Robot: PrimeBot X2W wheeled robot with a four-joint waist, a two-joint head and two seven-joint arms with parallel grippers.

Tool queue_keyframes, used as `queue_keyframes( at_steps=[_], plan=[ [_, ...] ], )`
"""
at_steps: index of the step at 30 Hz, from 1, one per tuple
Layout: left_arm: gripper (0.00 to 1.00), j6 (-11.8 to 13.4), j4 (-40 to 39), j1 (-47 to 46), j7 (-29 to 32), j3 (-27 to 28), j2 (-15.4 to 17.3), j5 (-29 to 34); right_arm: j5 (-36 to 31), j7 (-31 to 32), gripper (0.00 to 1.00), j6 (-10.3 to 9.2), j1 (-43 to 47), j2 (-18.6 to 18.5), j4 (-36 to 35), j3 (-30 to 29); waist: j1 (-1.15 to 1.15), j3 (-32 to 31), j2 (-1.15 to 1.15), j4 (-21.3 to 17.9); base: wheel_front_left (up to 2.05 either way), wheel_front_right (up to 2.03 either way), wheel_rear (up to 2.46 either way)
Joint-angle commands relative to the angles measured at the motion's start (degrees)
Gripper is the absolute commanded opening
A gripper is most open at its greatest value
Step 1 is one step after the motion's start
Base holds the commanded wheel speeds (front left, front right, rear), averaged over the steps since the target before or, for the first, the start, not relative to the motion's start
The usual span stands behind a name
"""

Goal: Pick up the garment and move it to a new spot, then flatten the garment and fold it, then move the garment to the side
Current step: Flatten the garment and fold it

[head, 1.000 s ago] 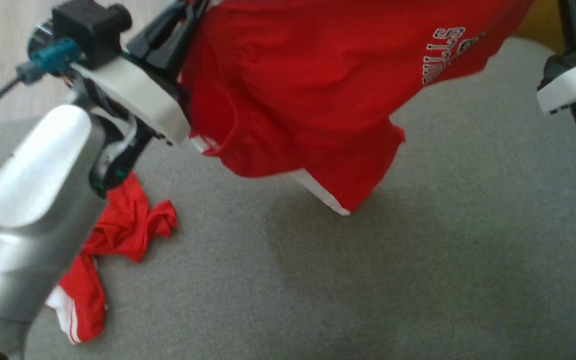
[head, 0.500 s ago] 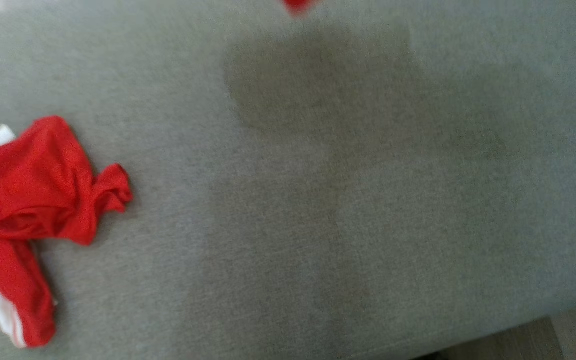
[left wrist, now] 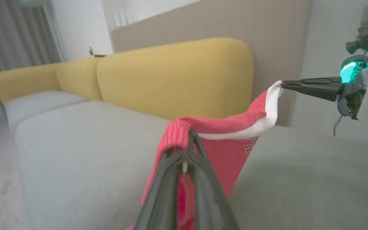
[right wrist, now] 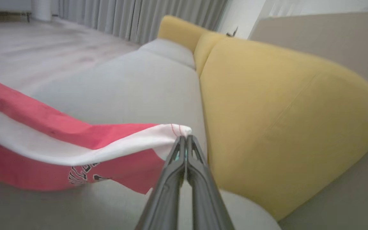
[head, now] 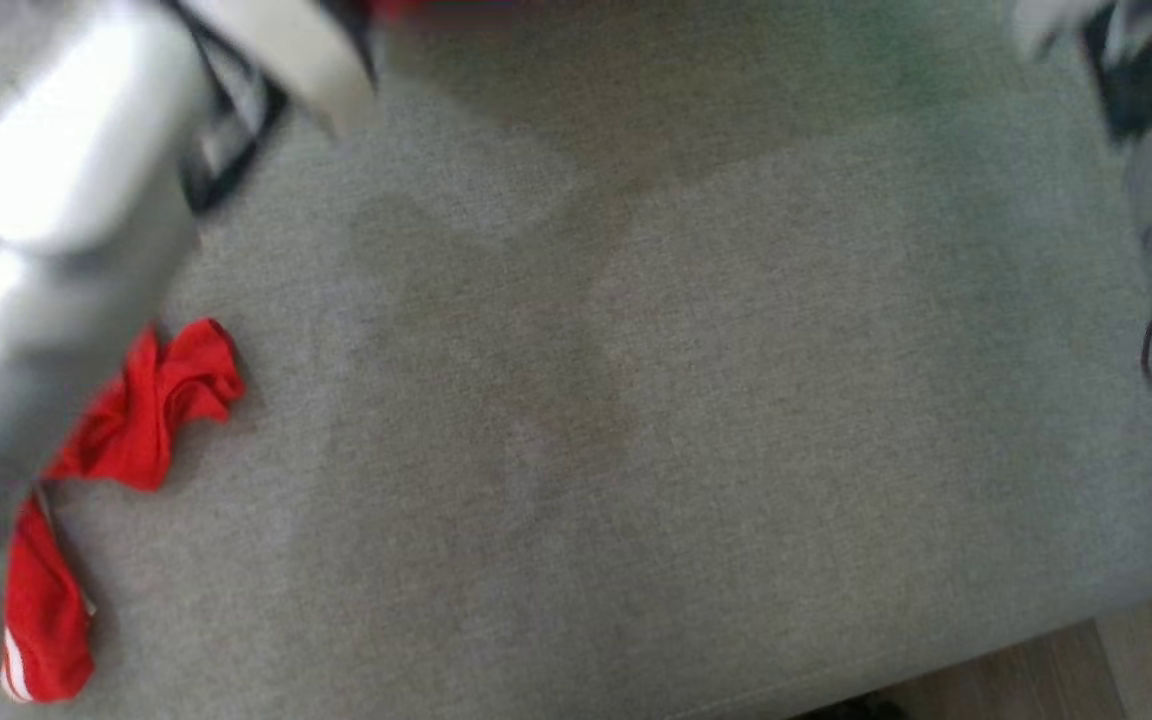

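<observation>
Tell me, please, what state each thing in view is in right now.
Red garment: held up, stretched between both grippers.
Left gripper: jaws shut on the garment's ribbed edge.
Right gripper: jaws shut on its white-striped corner.
Second red garment: crumpled, lying on the grey cushion.

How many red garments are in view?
2: a red shirt stretched between left gripper and right gripper; a crumpled garment on the grey cushion, partly behind the left arm.
</observation>
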Motion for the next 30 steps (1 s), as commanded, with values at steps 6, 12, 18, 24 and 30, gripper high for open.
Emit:
queue_keyframes(
  at_steps=[6, 12, 18, 24, 30],
  plan=[
    [0.00, 0.11, -5.08, 4.49, -0.89, -6.63, 4.44, -3.63, 5.52, 1.77, 0.00, -0.10, 4.79, -2.66, 4.18, 7.50, 0.00, -3.34, 0.00, 0.77, 0.00, 0.00, 0.00],
    [0.00, 0.53, -6.70, 12.28, -1.73, -8.25, 3.94, -4.61, 13.59, 5.93, 0.00, -0.10, 10.18, -5.52, 4.19, 15.80, 0.00, -7.51, 0.00, 1.16, 0.00, 0.00, 0.00],
    [0.00, 4.73, -7.38, 20.42, -2.09, -8.68, 0.89, -4.10, 23.41, 11.19, 0.00, -0.10, 16.79, -11.26, -1.90, 23.66, 0.00, -11.66, 0.00, 0.88, 0.00, 0.00, 0.00],
    [0.00, 8.27, -8.24, 26.48, -2.20, -9.02, -0.49, -2.79, 29.07, 14.27, 0.00, -0.10, 21.10, -16.04, -7.90, 27.25, 0.00, -15.46, 0.00, 0.21, 0.00, 0.00, 0.00],
    [0.00, 11.18, -11.80, 32.06, -2.18, -9.27, -1.09, -3.51, 33.30, 16.80, 0.00, -0.10, 25.58, -20.13, -13.80, 26.62, 0.00, -19.15, 0.00, 0.11, 0.00, 0.00, 0.00]
  ],
)
